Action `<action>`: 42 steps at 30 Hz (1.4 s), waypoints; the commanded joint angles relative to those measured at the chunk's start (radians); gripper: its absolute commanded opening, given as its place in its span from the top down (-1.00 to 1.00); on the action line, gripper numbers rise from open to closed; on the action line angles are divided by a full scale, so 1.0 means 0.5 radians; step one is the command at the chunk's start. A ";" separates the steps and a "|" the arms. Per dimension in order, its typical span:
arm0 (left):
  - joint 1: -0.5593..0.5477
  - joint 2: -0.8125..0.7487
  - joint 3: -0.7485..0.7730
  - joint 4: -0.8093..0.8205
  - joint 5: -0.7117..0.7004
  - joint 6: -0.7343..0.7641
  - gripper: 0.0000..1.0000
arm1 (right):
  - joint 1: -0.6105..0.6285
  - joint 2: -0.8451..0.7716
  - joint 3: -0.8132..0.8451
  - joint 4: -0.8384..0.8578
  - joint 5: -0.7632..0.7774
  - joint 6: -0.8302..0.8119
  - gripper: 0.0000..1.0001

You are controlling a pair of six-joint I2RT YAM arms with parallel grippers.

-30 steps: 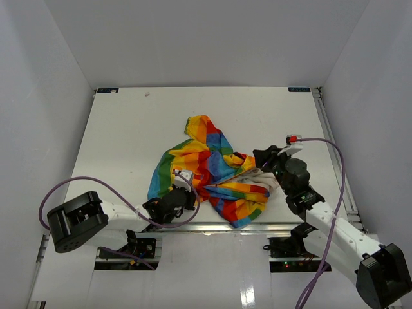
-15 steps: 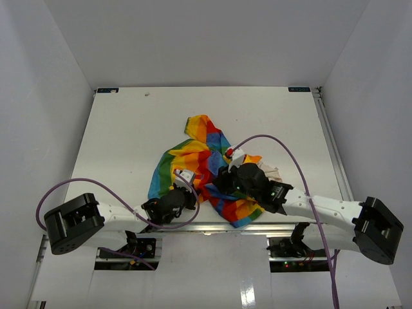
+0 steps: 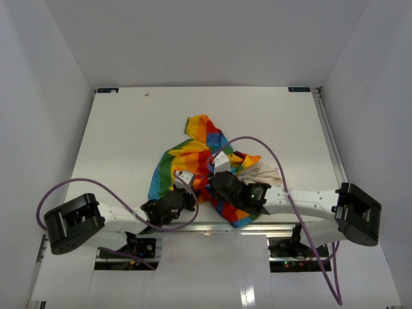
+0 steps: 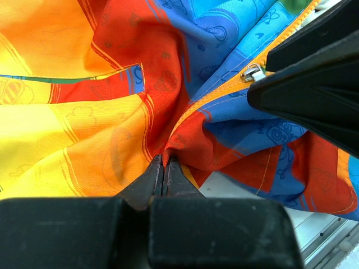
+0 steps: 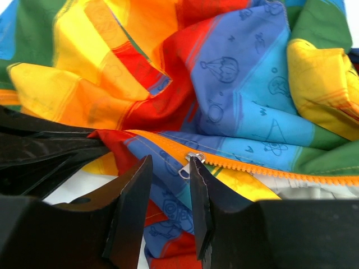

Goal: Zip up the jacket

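Jacket [image 3: 205, 168] lies crumpled at the near edge of the counter [image 3: 129, 129], unzipped, orange teeth running open past the slider [image 5: 189, 161]. Left hand [image 4: 163, 175] is pinched shut on a fabric fold. Right hand [image 5: 170, 168] stands part open with the slider just at its tips, no grip yet, so I'd say the whole zip run is left.

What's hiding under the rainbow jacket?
Only the white table shows around the jacket, with cream lining peeking out on one side. Whatever lies beneath its bunched middle is covered.
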 commanded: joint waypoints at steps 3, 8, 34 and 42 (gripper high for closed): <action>-0.021 -0.059 -0.019 0.050 0.003 0.006 1.00 | 0.013 0.095 0.120 -0.221 0.269 0.149 0.28; -0.027 -0.062 -0.019 0.048 -0.011 0.008 1.00 | 0.013 0.098 0.119 -0.235 0.261 0.183 0.28; -0.043 -0.102 -0.037 -0.042 -0.159 -0.083 1.00 | 0.006 -0.117 0.002 -0.166 0.473 0.086 0.85; -0.040 -0.155 0.008 -0.230 -0.342 -0.195 1.00 | -0.092 -0.210 -0.088 -0.273 0.588 0.092 0.85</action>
